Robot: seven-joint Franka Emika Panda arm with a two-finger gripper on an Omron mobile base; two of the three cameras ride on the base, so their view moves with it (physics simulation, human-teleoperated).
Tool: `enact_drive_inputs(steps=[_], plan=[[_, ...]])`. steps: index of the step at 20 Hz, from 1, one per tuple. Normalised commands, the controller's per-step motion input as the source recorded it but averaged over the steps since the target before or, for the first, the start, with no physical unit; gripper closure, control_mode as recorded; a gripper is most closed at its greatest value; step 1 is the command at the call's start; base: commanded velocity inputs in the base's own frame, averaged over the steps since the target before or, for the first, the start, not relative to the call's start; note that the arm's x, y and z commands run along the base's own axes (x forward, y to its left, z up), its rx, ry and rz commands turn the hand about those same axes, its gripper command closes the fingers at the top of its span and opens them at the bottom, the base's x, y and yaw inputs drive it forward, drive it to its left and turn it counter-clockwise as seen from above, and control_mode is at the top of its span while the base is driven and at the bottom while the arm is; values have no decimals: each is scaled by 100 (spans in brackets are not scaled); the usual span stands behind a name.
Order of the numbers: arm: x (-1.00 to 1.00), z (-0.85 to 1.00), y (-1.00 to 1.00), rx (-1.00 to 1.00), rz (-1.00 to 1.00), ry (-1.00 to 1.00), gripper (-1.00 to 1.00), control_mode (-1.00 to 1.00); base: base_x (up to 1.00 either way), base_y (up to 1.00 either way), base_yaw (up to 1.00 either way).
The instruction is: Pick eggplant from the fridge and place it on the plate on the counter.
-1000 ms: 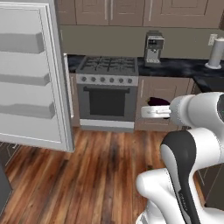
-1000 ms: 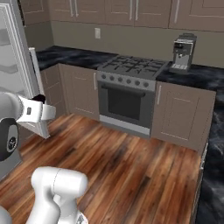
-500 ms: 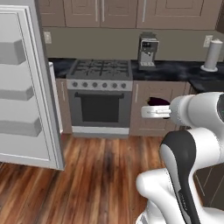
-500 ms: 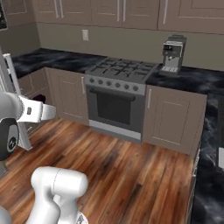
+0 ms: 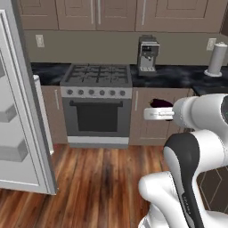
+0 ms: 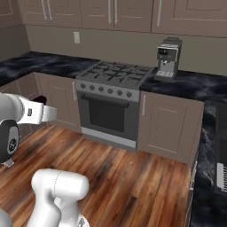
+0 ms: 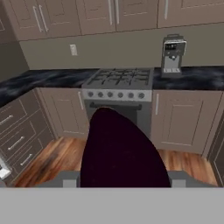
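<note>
Looking from the left base view, the gripper [image 5: 153, 111] holds the eggplant [image 5: 161, 103] out toward the stove [image 5: 97, 104], with the fridge [image 5: 20, 111] door at far left. In the right base view the counter [image 6: 66, 66] runs behind. In the hand view the eggplant [image 7: 120, 151] lies lengthwise between the jaws, which are clamped on it.

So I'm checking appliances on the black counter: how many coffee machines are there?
1: the coffee machine stands on the counter just right of the stove. More could be out of view.
</note>
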Motion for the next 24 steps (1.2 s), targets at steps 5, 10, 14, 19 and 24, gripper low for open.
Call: enact_drive_inputs(steps=[5,10,14,19,24], plan=[[0,0,0,0,0,0,100,100,51,-31,0],[0,0,0,0,0,0,100,100,51,-28,0],[0,0,0,0,0,0,100,100,49,-28,0],[0,0,0,0,0,0,100,100,45,-25,3],[0,0,0,0,0,0,100,100,44,-19,8]])
